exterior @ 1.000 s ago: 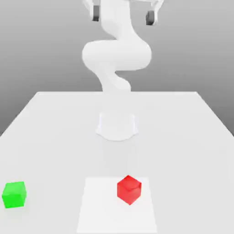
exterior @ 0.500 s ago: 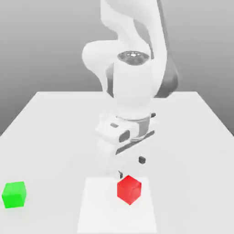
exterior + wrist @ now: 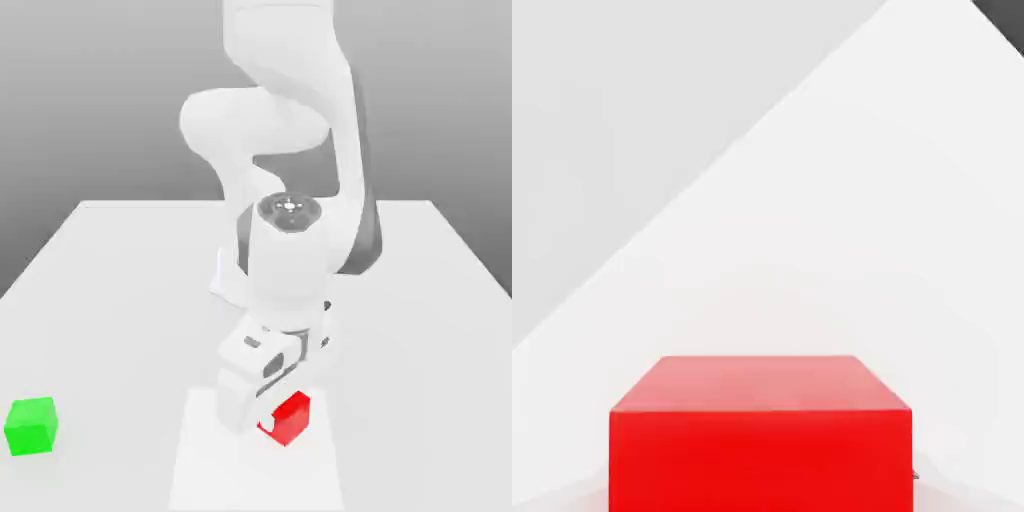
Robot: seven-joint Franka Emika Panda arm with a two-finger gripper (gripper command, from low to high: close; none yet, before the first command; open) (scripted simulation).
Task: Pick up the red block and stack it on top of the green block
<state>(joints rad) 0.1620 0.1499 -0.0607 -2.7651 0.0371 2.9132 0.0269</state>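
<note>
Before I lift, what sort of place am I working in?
Probably a simulated test scene, not a real room: a plain, pale table, a blank grey backdrop, and two flat-coloured cubes, one red, one green.

the red block [image 3: 290, 420] sits on a square mat [image 3: 205, 465] on the worktop [image 3: 110, 330], the green block [image 3: 31, 427] at the exterior view's left.

No lettering or numbers readable anywhere, as far as I can tell.
</note>
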